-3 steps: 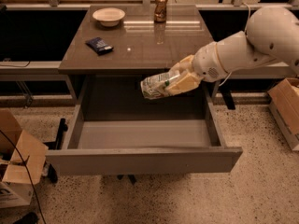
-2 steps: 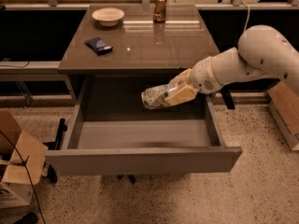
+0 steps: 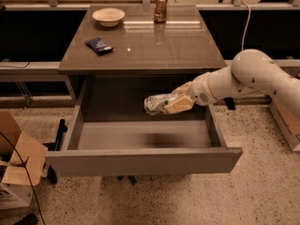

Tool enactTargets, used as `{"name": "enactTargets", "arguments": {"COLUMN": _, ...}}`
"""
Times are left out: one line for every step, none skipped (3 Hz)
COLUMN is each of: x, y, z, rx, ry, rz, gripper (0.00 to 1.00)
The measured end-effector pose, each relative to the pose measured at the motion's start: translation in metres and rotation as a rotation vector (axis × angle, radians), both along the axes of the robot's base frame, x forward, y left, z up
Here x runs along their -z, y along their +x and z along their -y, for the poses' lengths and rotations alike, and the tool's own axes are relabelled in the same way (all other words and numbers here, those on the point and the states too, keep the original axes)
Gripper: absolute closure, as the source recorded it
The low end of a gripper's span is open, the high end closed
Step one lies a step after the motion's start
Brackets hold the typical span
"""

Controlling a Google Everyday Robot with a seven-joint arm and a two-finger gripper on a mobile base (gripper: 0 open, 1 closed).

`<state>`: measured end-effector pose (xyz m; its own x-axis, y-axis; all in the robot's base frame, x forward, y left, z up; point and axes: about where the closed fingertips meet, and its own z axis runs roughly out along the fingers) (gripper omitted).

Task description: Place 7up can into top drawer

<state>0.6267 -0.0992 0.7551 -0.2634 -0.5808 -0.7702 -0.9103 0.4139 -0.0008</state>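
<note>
The 7up can (image 3: 155, 103), pale green and white, lies sideways in my gripper (image 3: 174, 103), which is opening. The white arm reaches in from the right. The can hangs over the open top drawer (image 3: 140, 161), above its light grey floor, toward the back right, below the table edge. The drawer is pulled far out and holds nothing else that I can see.
On the grey table (image 3: 140, 48) stand a brown-gold can (image 3: 160, 7) at the back, a pale bowl (image 3: 108, 16) at the back left and a dark packet (image 3: 99, 45). A cardboard box (image 3: 14, 163) sits on the floor at the left.
The gripper with the can has moved down and slightly left, lower into the drawer opening. The arm has dropped with it.
</note>
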Motion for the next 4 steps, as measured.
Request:
{"name": "enactTargets", "arguments": {"x": 0.025, "y": 0.008, "z": -0.002, "rx": 0.053, "ry": 0.014, "rz": -0.045, "gripper": 0.55}}
{"name": "enactTargets", "arguments": {"x": 0.044, "y": 0.003, "z": -0.003, "rx": 0.075, "ry": 0.022, "rz": -0.103, "gripper": 0.31}}
{"name": "enactTargets", "arguments": {"x": 0.054, "y": -0.02, "z": 0.005, "rx": 0.104, "ry": 0.017, "rz": -0.172, "gripper": 0.07}}
{"name": "enactTargets", "arguments": {"x": 0.055, "y": -0.021, "z": 0.003, "rx": 0.101, "ry": 0.017, "rz": -0.174, "gripper": 0.0}}
